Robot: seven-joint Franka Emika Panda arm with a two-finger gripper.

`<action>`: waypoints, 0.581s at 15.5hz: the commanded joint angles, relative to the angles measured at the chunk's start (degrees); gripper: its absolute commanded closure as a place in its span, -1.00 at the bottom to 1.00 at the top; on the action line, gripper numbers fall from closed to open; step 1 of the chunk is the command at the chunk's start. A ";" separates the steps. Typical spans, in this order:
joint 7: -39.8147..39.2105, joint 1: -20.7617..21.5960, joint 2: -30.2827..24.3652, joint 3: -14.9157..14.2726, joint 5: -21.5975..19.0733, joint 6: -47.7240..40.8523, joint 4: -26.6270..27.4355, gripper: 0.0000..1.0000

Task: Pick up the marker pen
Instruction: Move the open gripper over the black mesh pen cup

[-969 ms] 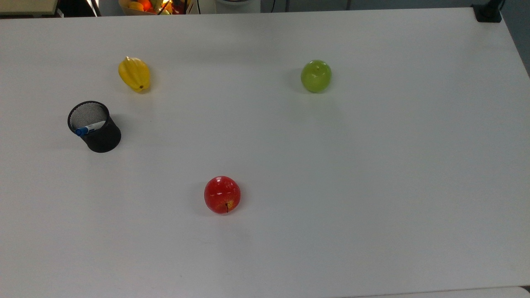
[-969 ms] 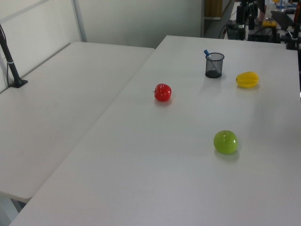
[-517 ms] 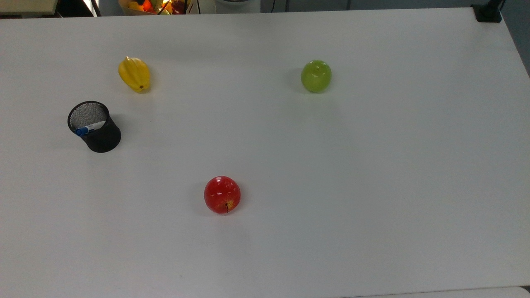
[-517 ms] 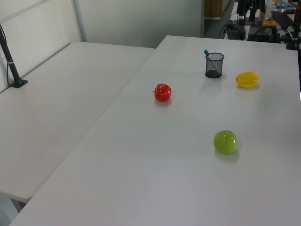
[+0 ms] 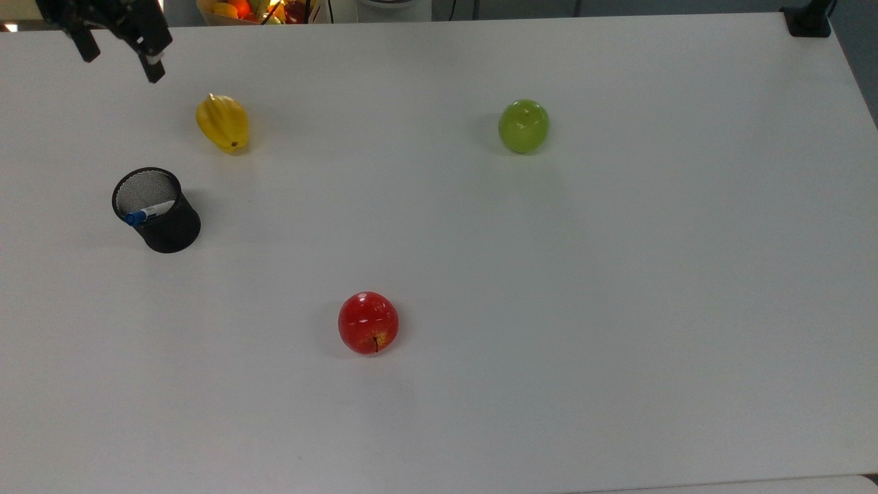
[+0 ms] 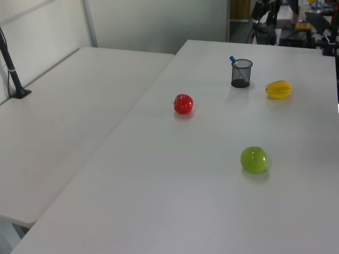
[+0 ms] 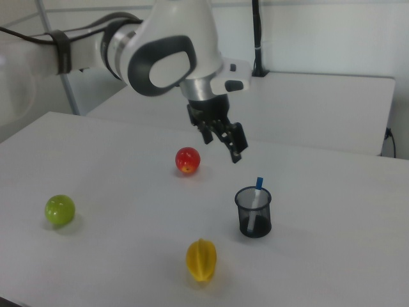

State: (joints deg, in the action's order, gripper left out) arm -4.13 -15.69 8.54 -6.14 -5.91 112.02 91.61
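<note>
- Black end effector (image 7: 222, 142) hangs in the air from the white arm (image 7: 163, 54), fingers spread apart and nothing between them.
- In the top view the end effector (image 5: 120, 58) sits at the upper left corner, above the counter (image 5: 617, 274), up and to the top view's left of the yellow star fruit (image 5: 223, 122) and well apart from the black mesh cup (image 5: 158, 211).
- In the right view it is above the cup (image 7: 254, 212) and a little toward the right view's left, clear of the rim and of the pen.
- Marker pen (image 5: 147, 211) stands tilted inside the mesh cup, its blue cap resting against the rim on the top view's left side, white barrel sloping down into the cup.
- In the right view the marker pen (image 7: 257, 192) pokes its blue end above the rim; in the left view the marker pen (image 6: 233, 61) leans toward the left view's left out of the cup (image 6: 241, 73).
- Star fruit lies near the cup, not touching it.
- Red apple (image 5: 368, 322) rests toward the near middle of the counter, well apart from the cup.
- Green apple (image 5: 523, 125) rests well apart from everything else, to the top view's right of the star fruit.
</note>
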 commanded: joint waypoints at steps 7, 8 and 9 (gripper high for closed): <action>-0.61 -0.13 10.36 0.08 0.55 19.90 -0.38 -1.00; -0.53 0.04 10.53 0.08 0.55 19.99 -0.38 -1.00; -0.61 0.22 10.97 0.25 0.55 19.99 -0.38 -1.00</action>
State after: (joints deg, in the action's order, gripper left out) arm -4.13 -16.22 18.84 -6.00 -5.86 131.13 91.60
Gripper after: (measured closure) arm 0.000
